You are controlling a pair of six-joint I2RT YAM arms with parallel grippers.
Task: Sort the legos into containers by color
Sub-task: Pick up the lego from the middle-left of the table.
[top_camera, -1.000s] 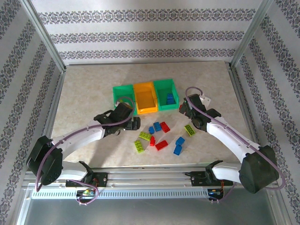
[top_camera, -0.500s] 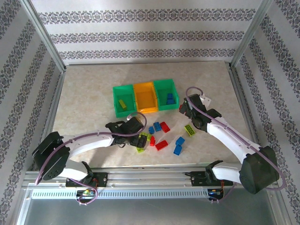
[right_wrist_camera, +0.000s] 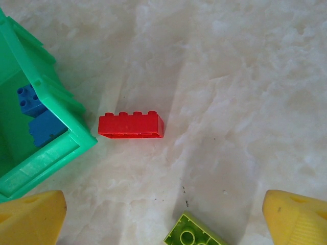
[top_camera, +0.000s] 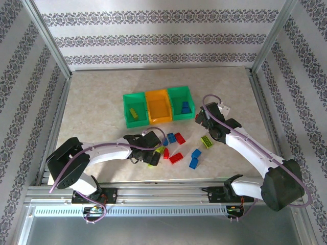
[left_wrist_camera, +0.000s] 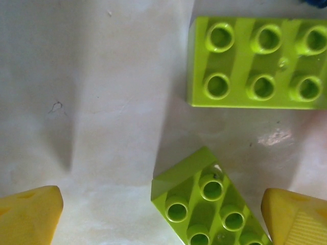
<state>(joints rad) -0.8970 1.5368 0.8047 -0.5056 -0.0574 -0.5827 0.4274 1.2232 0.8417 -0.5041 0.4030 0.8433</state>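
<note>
From above, the containers [top_camera: 158,106] sit in a row mid-table: a left green bin [top_camera: 135,110] with one yellow-green brick [top_camera: 134,113] in it, an orange bin [top_camera: 158,106], and a right green bin [top_camera: 181,103] with blue bricks [top_camera: 185,107] in it. The loose legos [top_camera: 179,149] lie scattered on the table [top_camera: 92,102] in front of the bins, in red, blue and yellow-green. The left gripper [top_camera: 152,154] is low over the leftmost yellow-green pieces, and its arm hides part of them. The right gripper [top_camera: 200,119] hangs just beside the right green bin's near right corner, covering the tabletop there.

In the left wrist view, the left gripper [left_wrist_camera: 162,220] has its yellow fingertips [left_wrist_camera: 30,218] far apart and grips nothing. A tilted yellow-green lego [left_wrist_camera: 207,201] lies between them, close to the right-hand tip; whether they touch cannot be told. A second yellow-green lego [left_wrist_camera: 258,64] lies flat beyond it, apart from the first, studs up. A sliver of blue lego [left_wrist_camera: 318,2] shows in the top corner.

In the right wrist view, the right gripper [right_wrist_camera: 163,219] is likewise spread wide and holds nothing. A red lego [right_wrist_camera: 131,125] lies on its side just beside the green bin corner [right_wrist_camera: 56,104], with a small gap between them. Blue legos [right_wrist_camera: 37,116] rest inside that bin. A yellow-green brick corner [right_wrist_camera: 196,236] shows at the lower edge between the tips.
</note>
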